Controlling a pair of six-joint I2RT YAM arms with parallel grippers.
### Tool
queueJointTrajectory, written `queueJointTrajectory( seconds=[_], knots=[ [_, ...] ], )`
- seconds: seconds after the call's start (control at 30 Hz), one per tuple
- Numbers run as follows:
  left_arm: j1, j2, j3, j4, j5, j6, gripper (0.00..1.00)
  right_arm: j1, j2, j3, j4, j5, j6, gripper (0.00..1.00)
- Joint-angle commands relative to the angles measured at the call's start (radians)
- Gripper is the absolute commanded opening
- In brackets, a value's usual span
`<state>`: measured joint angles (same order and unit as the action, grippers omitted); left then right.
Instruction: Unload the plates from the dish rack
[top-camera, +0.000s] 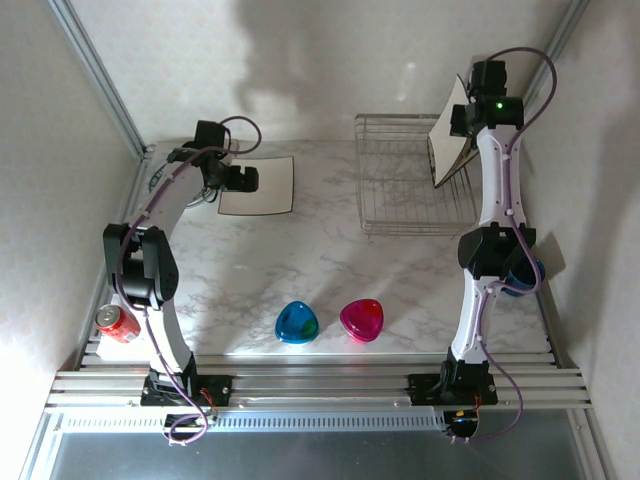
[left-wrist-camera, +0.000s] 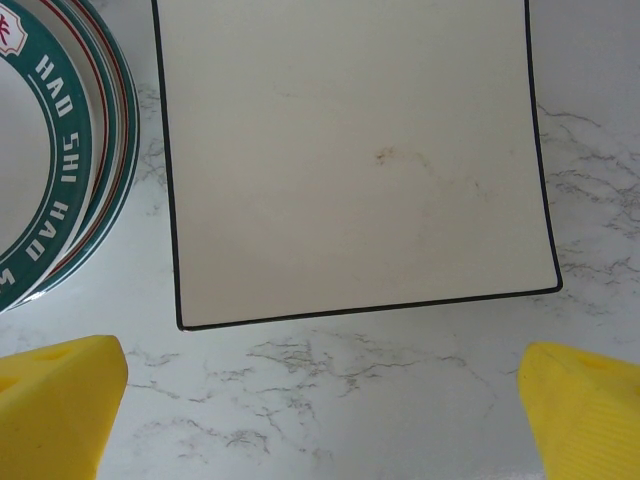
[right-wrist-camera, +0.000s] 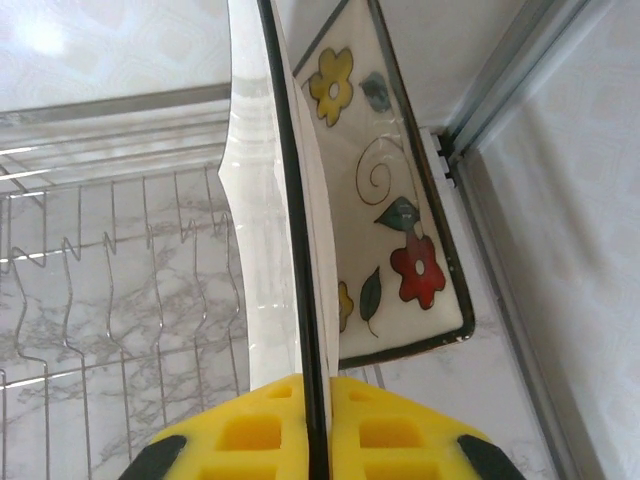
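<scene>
Top external view puts the dish rack (top-camera: 415, 190) at the far right of the tabletop (top-camera: 300, 260), with one square plate (top-camera: 448, 122) standing on edge at the rack's right end. In the right wrist view the right gripper (right-wrist-camera: 314, 410) is pinching that plate's dark rim between its yellow fingers. Whether the plate's lower edge sits between the wires is hidden. A good lift probably goes straight up until the plate clears the wires, then swings left without tilting.

A flowered plate (right-wrist-camera: 395, 210) stands just beside the held one. Whether they touch cannot be told, so it could get dragged along. The left gripper (left-wrist-camera: 320, 420) hangs spread wide over a flat square plate (left-wrist-camera: 350, 160), beside stacked round plates (left-wrist-camera: 60, 150). A blue dish (top-camera: 297, 322), a pink dish (top-camera: 361, 319) and a red can (top-camera: 118, 322) sit near the arm bases, well apart from the rack.
</scene>
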<state>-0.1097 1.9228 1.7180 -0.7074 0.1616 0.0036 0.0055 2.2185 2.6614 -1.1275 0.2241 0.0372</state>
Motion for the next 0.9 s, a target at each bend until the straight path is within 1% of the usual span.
queueJointTrajectory(
  seconds=[0.0,0.23,0.3,0.37,0.43,0.57,0.7,0.87],
  knots=[
    [-0.002,-0.054,0.004,-0.008,-0.007,-0.008,1.0,0.008,-0.125,0.076,0.111,0.005,-0.003,0.0],
    [-0.008,-0.062,-0.014,-0.001,-0.013,-0.019,1.0,0.013,-0.142,0.077,0.107,-0.027,0.008,0.0],
    [-0.008,-0.061,-0.011,0.0,-0.015,-0.02,1.0,0.013,-0.15,0.07,0.102,-0.051,0.023,0.0],
    [-0.008,-0.059,-0.01,0.001,-0.016,-0.02,1.0,0.011,-0.175,0.036,0.116,-0.1,0.051,0.0],
    [-0.009,-0.058,-0.007,0.003,-0.014,-0.022,1.0,0.005,-0.23,-0.055,0.168,-0.177,0.098,0.0],
    [-0.01,-0.05,0.0,0.007,-0.008,-0.022,1.0,-0.028,-0.385,-0.321,0.371,-0.358,0.238,0.0],
    [-0.013,-0.038,0.016,0.001,-0.005,-0.019,1.0,-0.066,-0.522,-0.592,0.606,-0.574,0.385,0.0],
    [-0.012,-0.025,0.036,0.003,0.011,-0.02,1.0,-0.096,-0.646,-0.905,0.927,-0.786,0.593,0.0]
  ],
)
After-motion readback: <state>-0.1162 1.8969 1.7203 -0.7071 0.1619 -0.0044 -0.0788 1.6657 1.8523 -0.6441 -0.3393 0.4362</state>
